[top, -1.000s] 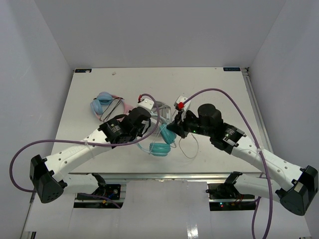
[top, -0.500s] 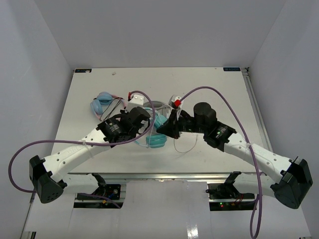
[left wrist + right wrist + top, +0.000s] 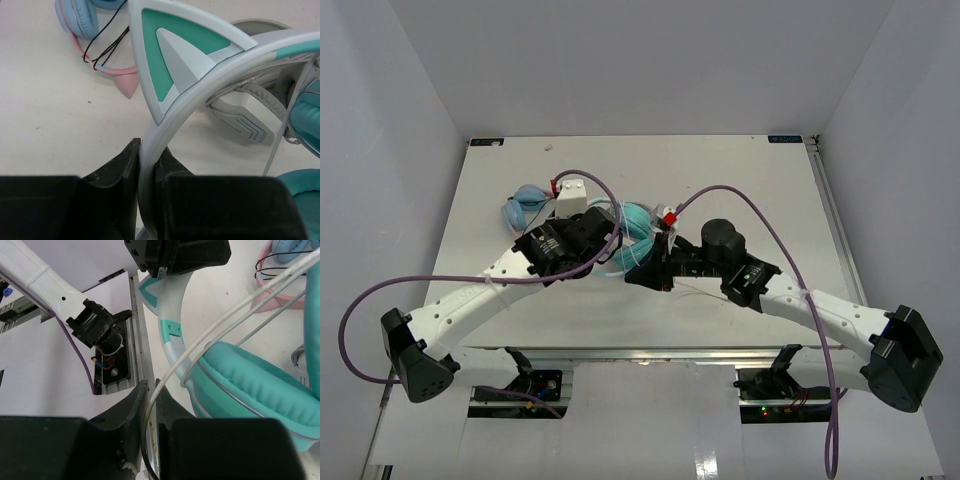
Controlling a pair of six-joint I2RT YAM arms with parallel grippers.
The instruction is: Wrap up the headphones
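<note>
The teal headphones (image 3: pixel 636 222) are held off the table between the two arms. My left gripper (image 3: pixel 149 160) is shut on their pale headband (image 3: pixel 210 82), just below a cat-ear point (image 3: pixel 172 55); in the top view it (image 3: pixel 604 230) sits left of the ear cups. A turquoise ear cup (image 3: pixel 255 385) fills the right wrist view. My right gripper (image 3: pixel 150 395) is shut on the thin whitish cable (image 3: pixel 215 322), which runs up across that cup. In the top view the right gripper (image 3: pixel 634 276) is just in front of the headphones.
Larger grey-white headphones (image 3: pixel 250 120) lie on the table under the held ones. Light-blue-and-pink headphones with a dark cable (image 3: pixel 525 207) lie at the back left, also in the left wrist view (image 3: pixel 82 20). The table's near edge and rail (image 3: pixel 137 330) lie close below the right gripper.
The left gripper has carried the headphones away from the near edge, toward the back. The right gripper has moved left and nearer with the cable in it.
</note>
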